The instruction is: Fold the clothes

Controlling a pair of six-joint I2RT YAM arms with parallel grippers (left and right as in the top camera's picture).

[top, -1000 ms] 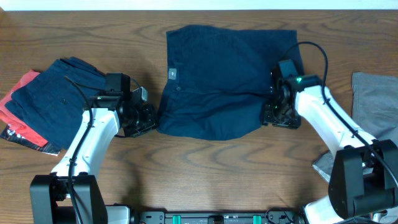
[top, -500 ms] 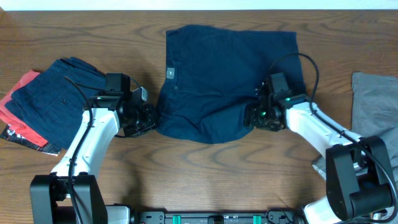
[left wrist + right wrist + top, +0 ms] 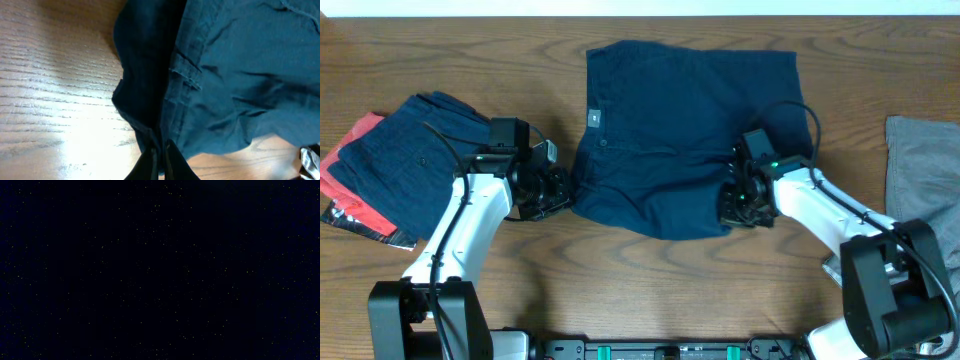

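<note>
Shorts [image 3: 680,140], navy, lie spread mid-table [image 3: 620,290], toward the far edge. L gripper [image 3: 563,193] pinches their near-left corner. R gripper [image 3: 732,207] is closed on the near-right hem, prob. gripping; its cam is blacked out. Step: first fold. Next: hold L gripper still and move R gripper up and to the right.

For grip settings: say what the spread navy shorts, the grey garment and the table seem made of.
Navy shorts: matte woven cloth, likely cotton twill; stitched seams, soft creases.
Grey garment: heathered knit, perhaps jersey.
Table: wood or laminate, slight sheen, visible grain.
</note>
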